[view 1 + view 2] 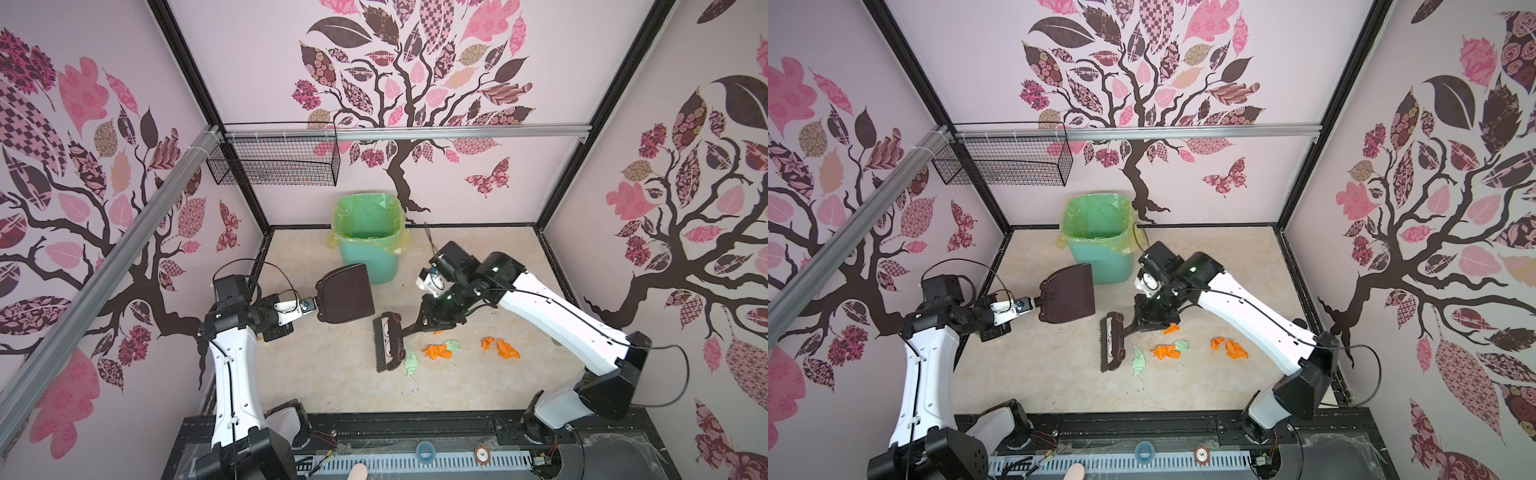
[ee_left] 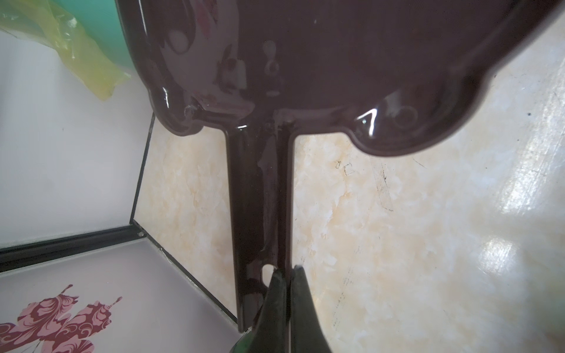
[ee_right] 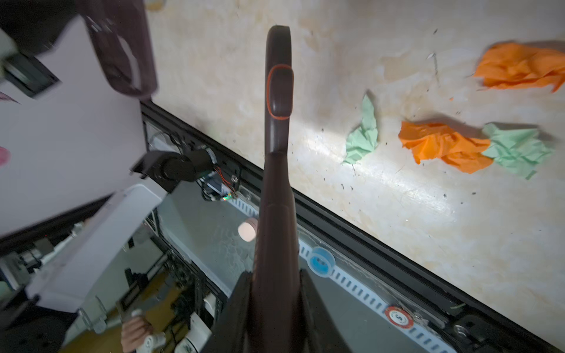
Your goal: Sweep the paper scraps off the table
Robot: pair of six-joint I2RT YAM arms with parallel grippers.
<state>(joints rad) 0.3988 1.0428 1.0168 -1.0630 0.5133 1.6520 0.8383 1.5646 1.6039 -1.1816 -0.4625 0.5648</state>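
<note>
Beige marbled table (image 1: pixel 478 386) sits between walls papered with pink trees. Left gripper (image 1: pixel 309 306) is clamped tight on the thin handle of a dark brown dustpan (image 1: pixel 343 295), whose pan lies near the green bin (image 1: pixel 368 249). Right gripper (image 1: pixel 424 323) is closed around the handle of a brush (image 1: pixel 388 343), bristles toward the left arm's side. Paper scraps (image 1: pixel 438 351), orange and mint, lie on the table on the brush's other side: one mint wad just beside its head, several orange ones and another mint one farther right
</note>
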